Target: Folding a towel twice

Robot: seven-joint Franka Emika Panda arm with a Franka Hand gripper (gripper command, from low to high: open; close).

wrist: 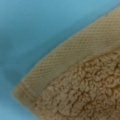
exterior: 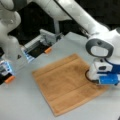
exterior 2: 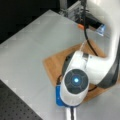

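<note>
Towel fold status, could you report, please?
Gripper down at towel's right corner in a front view. Towel flat, unfolded. Nothing in the way.

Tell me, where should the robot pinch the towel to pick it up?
Probably at a corner, from above. The towel lies flat on the table, so only edges can lift, and the wrist view shows its woven-band corner right below.

Table (exterior: 30, 105) open around flat towel (exterior: 62, 82); arm (exterior 2: 100, 67) overhangs towel's right edge; fixtures (exterior: 42, 41) beyond.
</note>
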